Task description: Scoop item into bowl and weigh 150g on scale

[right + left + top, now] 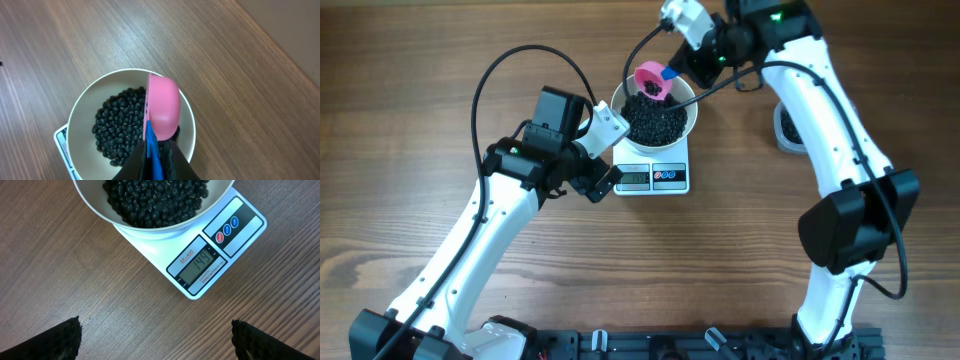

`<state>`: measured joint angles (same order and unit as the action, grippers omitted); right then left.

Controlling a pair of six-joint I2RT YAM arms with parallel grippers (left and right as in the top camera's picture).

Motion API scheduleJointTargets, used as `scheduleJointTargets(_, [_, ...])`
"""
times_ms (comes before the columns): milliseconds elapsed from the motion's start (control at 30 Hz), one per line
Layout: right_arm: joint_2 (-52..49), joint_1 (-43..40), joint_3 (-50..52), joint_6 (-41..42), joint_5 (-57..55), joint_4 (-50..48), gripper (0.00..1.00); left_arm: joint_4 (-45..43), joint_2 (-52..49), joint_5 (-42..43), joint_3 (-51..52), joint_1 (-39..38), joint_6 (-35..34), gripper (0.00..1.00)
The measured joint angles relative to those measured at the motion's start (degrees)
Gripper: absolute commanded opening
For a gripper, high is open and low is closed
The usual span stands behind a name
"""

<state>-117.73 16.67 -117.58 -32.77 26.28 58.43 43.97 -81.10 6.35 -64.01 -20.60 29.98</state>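
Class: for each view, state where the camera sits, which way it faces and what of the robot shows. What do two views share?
Overhead: above the table, facing straight down; left arm and right arm show.
Left wrist: on the left arm, facing down at the scale and bowl; the left gripper shows, fingertips wide apart.
Right wrist: on the right arm, facing down into the bowl; the right gripper, shut on the scoop, shows.
Shared: both wrist views show the bowl of beans.
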Motion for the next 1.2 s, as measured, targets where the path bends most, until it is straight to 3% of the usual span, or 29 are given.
scheduleJointTargets(300, [0.0, -5.7, 0.0, 4.5, 11.0, 1.0, 0.04, 0.0, 0.0, 0.0, 0.0, 0.0, 0.0, 1.0])
scheduleJointTargets(1200, [0.0, -5.9, 0.0, 5.2, 12.7, 1.1, 0.04, 0.0, 0.0, 0.0, 0.0, 0.0, 0.0, 1.0])
